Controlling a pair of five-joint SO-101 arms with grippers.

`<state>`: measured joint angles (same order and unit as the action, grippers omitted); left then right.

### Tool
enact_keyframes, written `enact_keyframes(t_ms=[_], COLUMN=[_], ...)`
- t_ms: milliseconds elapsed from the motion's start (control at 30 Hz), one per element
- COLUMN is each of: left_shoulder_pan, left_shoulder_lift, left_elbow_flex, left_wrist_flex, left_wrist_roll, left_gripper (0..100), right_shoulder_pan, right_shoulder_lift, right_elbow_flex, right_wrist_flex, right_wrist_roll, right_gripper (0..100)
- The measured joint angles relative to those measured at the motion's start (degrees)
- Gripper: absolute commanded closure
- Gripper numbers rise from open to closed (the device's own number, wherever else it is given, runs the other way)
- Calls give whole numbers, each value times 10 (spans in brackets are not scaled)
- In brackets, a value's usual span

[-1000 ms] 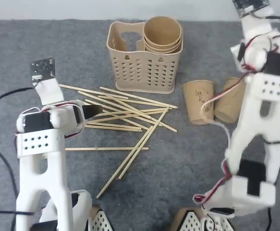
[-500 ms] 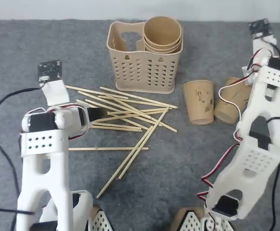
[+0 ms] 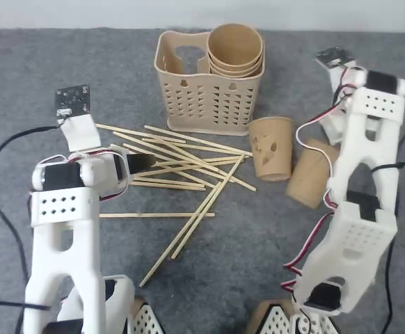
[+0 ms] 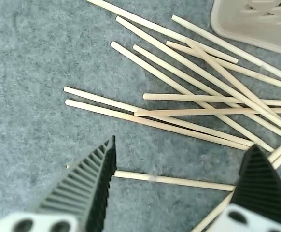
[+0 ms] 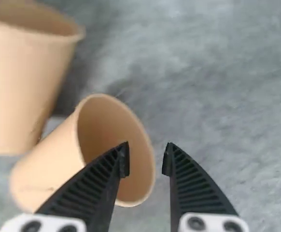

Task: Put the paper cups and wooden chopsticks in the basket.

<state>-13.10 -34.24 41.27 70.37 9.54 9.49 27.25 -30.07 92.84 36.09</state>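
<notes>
Under everything: grey mat [image 3: 63, 62]. Open stretch of it on the outer side of the right gripper [image 5: 145, 155], past the finger outside the cup wall. More bare grey behind and beside the left gripper [image 4: 181, 145], on the side away from the sticks.

Beyond the left fingertips, past the far edge of the stick pile: basket [image 3: 202, 104]. Near wall close to the farthest sticks, contact not readable. In one compartment, stack of paper cups [image 3: 235, 43], nested, rims above the basket edge.

Directly under the right gripper: lying cup [image 3: 308, 177], on its side, mouth turned to the fingertips. Right jaws slightly apart, straddling the rim, with one finger over the mouth opening and the other over mat outside the wall. Small gap visible on both sides of the rim, not pinched as far as visible.

Just beside that, on the inside-finger side: second cup [image 3: 271, 149], also on its side, between first cup and basket.

Ahead of the left gripper: chopsticks [image 4: 193, 99], fanned and crossing, near ends staggered. Left jaws wide apart, holding nothing. Across the gap between the two fingers, nearer the palm than the tips: single chopstick [image 4: 179, 180]. Clearance above it not readable.
</notes>
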Motion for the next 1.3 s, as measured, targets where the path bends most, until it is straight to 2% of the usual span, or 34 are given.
enact_keyframes(t_ms=[133,300,400,667,900,1133,1300], left_shoulder_pan=[0,0,0,0,0,0,0], left_shoulder_lift=[0,0,0,0,0,0,0], left_elbow_flex=[0,0,0,0,0,0,0], left_wrist_flex=[0,0,0,0,0,0,0], left_wrist_roll=[0,0,0,0,0,0,0], left_gripper=[618,618,618,618,618,618,618], right_shoulder_pan=[-29,-49,-66,-135,-149,-149,-166], right_shoulder_lift=[-25,-82,-127,-280,-368,-444,-499], right_elbow_flex=[0,28,79,289,382,383,395], right_wrist_flex=[72,75,75,75,75,75,75], right_wrist_roll=[0,0,10,92,116,117,72], right_gripper=[866,866,866,866,865,861,859])
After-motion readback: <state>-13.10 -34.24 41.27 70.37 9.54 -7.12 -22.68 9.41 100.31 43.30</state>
